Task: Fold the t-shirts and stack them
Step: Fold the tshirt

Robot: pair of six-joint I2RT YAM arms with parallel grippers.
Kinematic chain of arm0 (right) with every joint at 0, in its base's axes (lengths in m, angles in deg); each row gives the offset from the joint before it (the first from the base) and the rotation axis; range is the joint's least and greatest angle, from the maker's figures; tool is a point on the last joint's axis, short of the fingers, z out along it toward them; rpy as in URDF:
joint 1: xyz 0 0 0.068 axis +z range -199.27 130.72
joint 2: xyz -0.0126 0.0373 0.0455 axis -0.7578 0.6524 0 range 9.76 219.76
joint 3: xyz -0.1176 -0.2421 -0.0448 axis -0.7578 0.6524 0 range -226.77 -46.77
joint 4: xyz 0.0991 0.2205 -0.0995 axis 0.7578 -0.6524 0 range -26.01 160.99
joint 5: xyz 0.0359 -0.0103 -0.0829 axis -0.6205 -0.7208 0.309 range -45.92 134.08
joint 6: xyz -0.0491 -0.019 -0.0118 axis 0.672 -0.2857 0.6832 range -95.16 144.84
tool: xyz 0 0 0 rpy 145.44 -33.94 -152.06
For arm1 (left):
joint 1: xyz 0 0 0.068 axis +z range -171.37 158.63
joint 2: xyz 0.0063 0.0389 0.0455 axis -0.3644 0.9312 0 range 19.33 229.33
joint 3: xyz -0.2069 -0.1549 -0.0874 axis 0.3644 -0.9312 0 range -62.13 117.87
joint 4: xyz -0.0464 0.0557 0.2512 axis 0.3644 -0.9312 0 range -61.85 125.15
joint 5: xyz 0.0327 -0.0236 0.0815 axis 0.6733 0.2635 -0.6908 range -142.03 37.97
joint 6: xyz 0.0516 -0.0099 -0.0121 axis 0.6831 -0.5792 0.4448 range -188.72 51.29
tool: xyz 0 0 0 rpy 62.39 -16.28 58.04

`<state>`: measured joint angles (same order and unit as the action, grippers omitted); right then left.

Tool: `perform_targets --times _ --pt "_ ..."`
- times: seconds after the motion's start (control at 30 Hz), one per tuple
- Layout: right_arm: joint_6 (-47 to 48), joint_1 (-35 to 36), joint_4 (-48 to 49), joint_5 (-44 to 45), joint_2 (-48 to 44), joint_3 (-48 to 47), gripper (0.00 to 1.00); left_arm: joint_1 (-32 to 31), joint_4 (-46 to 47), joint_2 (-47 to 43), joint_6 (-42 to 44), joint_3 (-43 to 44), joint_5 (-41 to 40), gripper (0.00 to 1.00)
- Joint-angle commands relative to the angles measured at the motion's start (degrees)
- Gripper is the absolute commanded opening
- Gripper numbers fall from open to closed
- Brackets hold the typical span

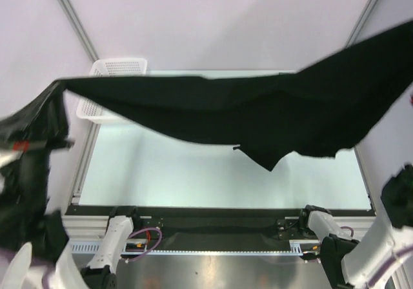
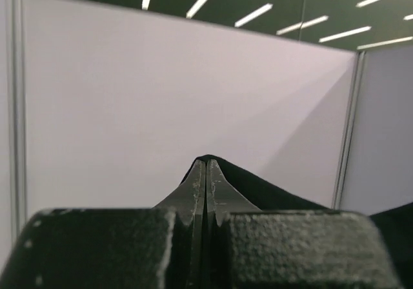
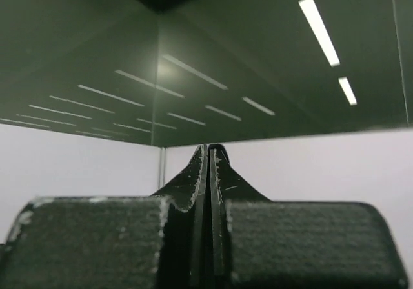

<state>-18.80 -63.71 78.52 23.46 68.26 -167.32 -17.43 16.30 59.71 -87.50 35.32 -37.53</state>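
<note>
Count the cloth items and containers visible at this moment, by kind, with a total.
black t-shirt, stretched in the air above the table: 1
white mesh basket: 1
Total: 2

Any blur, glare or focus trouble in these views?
Top external: black t-shirt is a featureless dark mass, its left end smeared. Left wrist: left hand close and soft, ceiling strips glaring. Right wrist: right hand soft, ceiling light blown out.
</note>
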Motion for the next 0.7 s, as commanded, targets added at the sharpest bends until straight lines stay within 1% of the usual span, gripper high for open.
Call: perform_targets --times 0.0,0.1,0.17,0.23,0.37,0.47,0.53,0.57,0.6,0.67 --pt "5.7 1.9 -4.0 4.2 0.1 -5.3 0.0 -2.4 -3.0 -2.6 3.7 4.0 -5.8 0.0" --pt "7.9 5.5 -4.4 6.6 -0.2 -8.9 0.0 -3.5 -5.0 -4.9 5.2 7.2 -8.3 0.0" --pt "8.8 7.2 -4.5 8.4 -0.3 -11.2 0.0 -5.6 -5.8 -6.4 6.1 8.2 -10.1 0.0" --pt "10.1 9.4 -4.1 9.1 -0.3 -12.0 0.0 -6.9 -6.1 -7.0 6.5 8.9 -12.0 0.0" --pt "12.4 12.0 -5.8 9.7 1.7 -12.3 0.0 -7.4 -6.1 -6.5 6.4 8.3 -12.8 0.0" --pt "13.7 13.1 -6.0 10.0 3.5 -9.4 0.0 -7.4 -6.2 -4.9 6.7 5.2 -13.5 0.0" --pt "13.8 13.1 -5.4 9.7 5.3 -4.7 0.0 -7.4 -5.4 -3.5 7.0 0.6 -14.3 0.0" --pt "13.9 13.1 -5.1 9.5 6.1 -3.0 0.0 -7.4 -4.9 -3.1 7.2 -1.5 -16.0 0.0" --pt "14.1 13.1 -4.8 9.5 6.7 -0.6 0.0 -7.4 -4.6 -2.7 7.0 -5.6 -16.9 0.01" --pt "14.8 13.1 -3.1 9.1 8.5 6.5 0.0 -7.4 -1.7 -2.0 6.7 -11.2 -18.8 0.0"
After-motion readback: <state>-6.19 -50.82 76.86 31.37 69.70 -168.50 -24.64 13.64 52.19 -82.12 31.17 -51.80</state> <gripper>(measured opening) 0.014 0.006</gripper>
